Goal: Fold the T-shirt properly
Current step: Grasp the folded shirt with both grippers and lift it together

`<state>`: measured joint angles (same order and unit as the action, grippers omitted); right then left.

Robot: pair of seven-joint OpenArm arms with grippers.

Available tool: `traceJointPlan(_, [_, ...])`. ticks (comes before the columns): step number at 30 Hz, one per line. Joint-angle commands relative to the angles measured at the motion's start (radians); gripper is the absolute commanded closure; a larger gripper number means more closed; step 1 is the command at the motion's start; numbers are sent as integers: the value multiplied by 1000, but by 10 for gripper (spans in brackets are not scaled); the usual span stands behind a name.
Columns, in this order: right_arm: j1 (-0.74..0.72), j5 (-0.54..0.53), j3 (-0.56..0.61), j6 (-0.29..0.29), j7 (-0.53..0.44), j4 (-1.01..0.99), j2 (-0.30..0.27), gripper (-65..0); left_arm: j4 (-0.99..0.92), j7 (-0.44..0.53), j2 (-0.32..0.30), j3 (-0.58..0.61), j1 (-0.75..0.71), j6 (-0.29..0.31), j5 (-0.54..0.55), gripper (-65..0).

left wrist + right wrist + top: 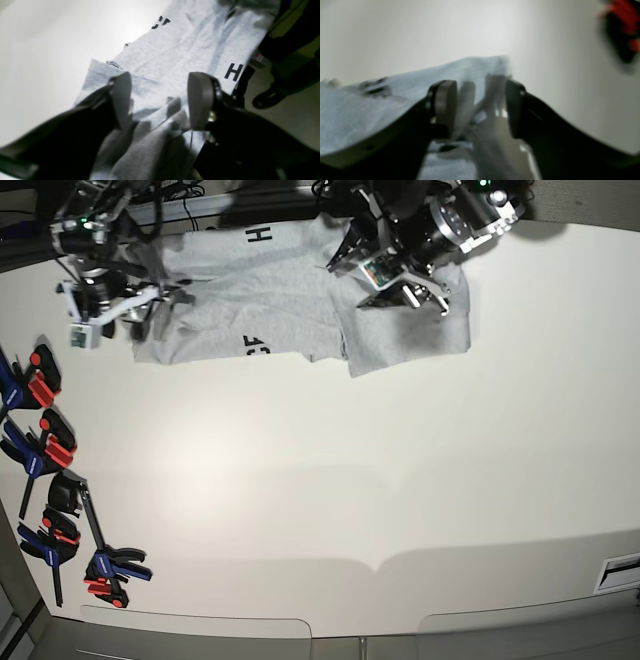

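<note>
The light heather-grey cotton T-shirt (290,300) with black block lettering is lying partly folded on the white table (330,480). The left gripper (160,100) and right gripper (481,107) are both standing with jaws apart over bunched cloth, gripping nothing.

Black left claw (160,100) with grey rounded pads (200,100), black right claw (480,107), silver wrist housings

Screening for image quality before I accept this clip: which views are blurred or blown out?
Right wrist view: heavy motion blur over the T-shirt and the right gripper. Left wrist view: table overexposed, near cloth soft, lettering sharp. Base view: evenly lit, mostly sharp, slight wide-angle bend at the table edges.
</note>
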<state>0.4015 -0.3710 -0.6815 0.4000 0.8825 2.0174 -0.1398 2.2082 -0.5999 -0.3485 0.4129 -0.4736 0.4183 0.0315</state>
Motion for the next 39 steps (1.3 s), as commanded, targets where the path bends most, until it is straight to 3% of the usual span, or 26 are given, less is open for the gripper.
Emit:
traceJointPlan(1, [-2, -31, -22, 10, -14, -16, -26, -369, 19, 28, -1, 0, 1, -26, -11, -360])
traceJointPlan(7, [-33, -259, -55, 93, 92, -356, -132, -388, 19, 24, -4, 0, 22, -88, -84, -359])
traceJointPlan(12, [-111, -443, -54, 177, 248, -556, -140, -388, 19, 24, -4, 0, 27, -90, -83, -359])
traceJointPlan(23, [-127, -452, -29, 175, 314, -577, -122, -378, 19, 23, -4, 0, 27, -112, -84, -359])
traceJointPlan(25, [-127, -452, -29, 175, 315, -573, -122, -328, 20, 13, -4, 0, 27, -135, -85, -359])
traceJointPlan(26, [-127, -452, -29, 175, 314, -570, -123, -271, 26, 0, -4, 0, 27, -139, -89, -355])
traceJointPlan(28, [-130, -452, -31, 175, 314, -568, -126, -96, 47, -34, -5, -1, 26, -143, -113, -346])
traceJointPlan(29, [-136, -452, -34, 175, 315, -568, -127, -10, 63, -46, -7, -4, 23, -143, -130, -329])
traceJointPlan(32, [-159, -452, -42, 175, 329, -568, -130, 0, 103, -60, -31, -45, -4, -214, -136, -227])
traceJointPlan(35, [-175, -454, -51, 176, 331, -554, -143, 0, 101, -59, -50, -145, -48, -255, -136, -21])
traceJointPlan(39, [-174, -520, -52, 179, 344, -451, -154, 0, 28, -56, -51, -330, -95, -296, -77, 0])
